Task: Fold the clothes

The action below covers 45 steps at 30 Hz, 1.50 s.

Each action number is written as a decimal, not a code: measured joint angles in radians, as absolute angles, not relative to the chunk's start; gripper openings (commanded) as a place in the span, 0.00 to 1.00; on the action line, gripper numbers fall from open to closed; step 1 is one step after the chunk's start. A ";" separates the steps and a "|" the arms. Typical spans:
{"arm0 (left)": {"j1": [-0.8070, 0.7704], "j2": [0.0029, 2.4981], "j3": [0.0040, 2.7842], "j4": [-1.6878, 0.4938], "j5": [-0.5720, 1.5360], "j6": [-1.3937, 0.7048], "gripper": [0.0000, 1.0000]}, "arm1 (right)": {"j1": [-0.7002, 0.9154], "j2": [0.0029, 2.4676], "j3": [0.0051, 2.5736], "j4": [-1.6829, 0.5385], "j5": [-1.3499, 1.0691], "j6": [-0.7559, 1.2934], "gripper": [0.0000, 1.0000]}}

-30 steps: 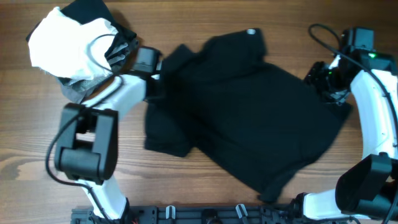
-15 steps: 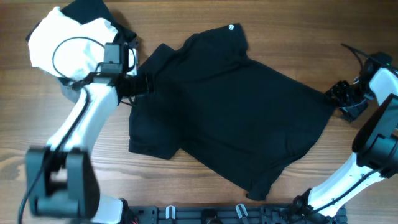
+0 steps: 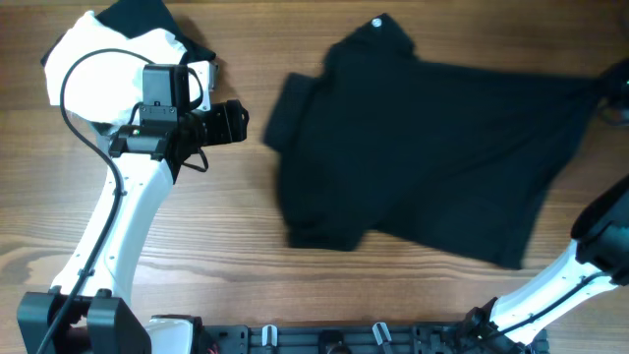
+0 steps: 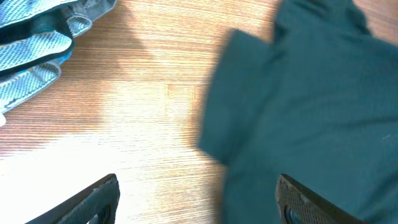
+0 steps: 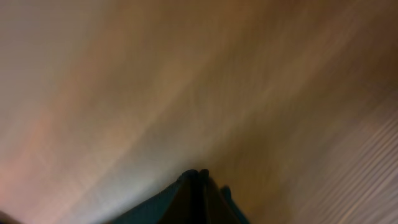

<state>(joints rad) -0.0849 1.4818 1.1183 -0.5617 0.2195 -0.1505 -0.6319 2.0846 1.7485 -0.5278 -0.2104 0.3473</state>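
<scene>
The black shirt (image 3: 423, 147) is being pulled along the table (image 3: 216, 265) by the right gripper, right of centre, with one lifted corner reaching the right edge. The left gripper (image 4: 199, 208) is held wide open over bare wood, near a sleeve and apart from it. The right gripper (image 5: 196, 177) is blurred; its fingertips are seen pressed together on dark shirt cloth. A pile of clothes (image 3: 98, 69) is located far left.

Matt cloth shirt (image 3: 432, 157) on grained wood table (image 3: 246, 285).

1 black shirt (image 3: 432, 147), 1 heap of clothes (image 3: 98, 74), 1 table (image 3: 295, 295).
</scene>
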 measured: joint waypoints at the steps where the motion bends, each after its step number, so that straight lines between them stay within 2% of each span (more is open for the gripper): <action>1: -0.085 1.482 1.118 -0.562 0.231 -0.150 0.82 | -0.656 2.085 1.802 -0.522 -0.216 0.343 0.57; 2: -0.085 1.482 1.118 -0.562 0.234 -0.150 0.83 | -0.680 2.083 1.846 -0.546 -0.241 0.344 0.65; 4: -0.085 1.482 1.118 -0.562 0.238 -0.150 0.85 | -0.718 2.076 1.888 -0.610 -0.291 0.340 0.74; 6: -0.085 1.482 1.118 -0.562 0.238 -0.150 0.85 | -0.731 2.061 1.890 -0.765 -0.334 0.341 0.74; 8: -0.085 1.482 1.118 -0.562 0.238 -0.150 0.84 | -0.726 2.054 1.890 -0.962 -0.361 0.336 0.61; 9: -0.085 1.482 1.118 -0.564 0.245 -0.150 0.83 | -0.724 2.053 1.892 -1.029 -0.367 0.340 0.59; 11: -0.085 1.482 1.118 -0.564 0.280 -0.150 0.75 | -0.720 2.051 1.890 -1.212 -0.372 0.339 0.56; 13: -0.095 1.482 1.118 -0.565 0.323 -0.145 0.69 | -0.703 2.049 1.887 -1.362 -0.331 0.338 0.55; 16: -0.148 1.482 1.118 -0.566 0.355 -0.140 0.70 | -0.646 2.043 1.864 -1.463 -0.189 0.336 0.56; 18: -0.210 1.483 1.118 -0.566 0.366 -0.116 0.75 | -0.620 2.035 1.803 -1.462 -0.129 0.336 0.55; 21: -0.321 1.531 1.118 -0.565 0.375 -0.068 0.76 | -0.621 2.030 1.642 -1.414 -0.084 0.336 0.53; 24: -0.387 1.614 1.118 -0.567 0.376 -0.053 0.88 | -0.634 2.025 1.516 -1.397 -0.078 0.301 0.54; 26: -0.406 1.654 1.118 -0.566 0.377 -0.047 0.93 | -0.638 1.980 1.453 -1.394 -0.101 0.262 0.58; 27: -0.408 1.667 1.118 -0.566 0.377 -0.043 0.95 | -0.638 1.914 1.428 -1.398 -0.118 0.249 0.66; 30: -0.408 1.670 1.118 -0.551 0.377 -0.042 0.94 | -0.638 1.639 1.363 -1.297 -0.111 0.266 0.70; 31: -0.408 1.670 1.118 -0.545 0.377 -0.041 0.88 | -0.638 1.541 1.339 -1.270 -0.093 0.288 0.69; 33: -0.408 1.671 1.118 -0.540 0.377 -0.039 0.74 | -0.638 1.451 1.270 -1.198 -0.060 0.322 0.58; 35: -0.408 1.674 1.118 -0.538 0.377 -0.038 0.66 | -0.638 1.454 1.153 -1.139 -0.031 0.367 0.55; 36: -0.408 1.684 1.118 -0.537 0.377 -0.038 0.66 | -0.638 1.477 1.085 -1.106 -0.022 0.389 0.56; 38: -0.408 1.703 1.118 -0.538 0.377 -0.037 0.79 | -0.638 1.504 0.986 -1.056 -0.004 0.421 0.65; 45: -0.408 1.764 1.118 -0.537 0.377 -0.038 0.80 | -0.638 1.536 0.923 -1.007 0.088 0.561 0.65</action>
